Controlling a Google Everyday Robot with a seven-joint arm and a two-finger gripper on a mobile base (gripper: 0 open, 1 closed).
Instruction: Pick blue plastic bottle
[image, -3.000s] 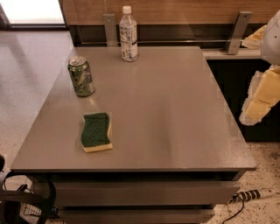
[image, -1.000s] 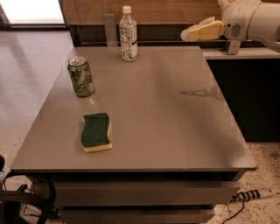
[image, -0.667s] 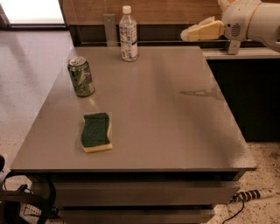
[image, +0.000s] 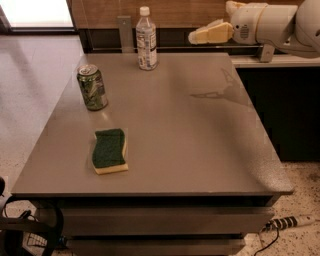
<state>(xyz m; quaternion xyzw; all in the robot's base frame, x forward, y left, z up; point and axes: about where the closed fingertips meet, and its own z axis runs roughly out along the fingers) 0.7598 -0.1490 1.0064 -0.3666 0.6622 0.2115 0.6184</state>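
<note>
Moved left, the gripper (image: 200, 34) (open or shut, I cannot tell) now has the blue plastic bottle (image: 146, 39) near its left, standing straight up, cap on top.

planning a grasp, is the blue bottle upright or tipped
Upright: blue plastic bottle stands cap up, base on the table. The gripper hovers to its right.

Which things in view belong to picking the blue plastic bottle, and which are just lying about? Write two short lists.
Belongs to the job: blue plastic bottle, at the far edge of the table; gripper, in the air right of it.
Just lying about: green soda can; sponge; power strip on the floor.
</note>
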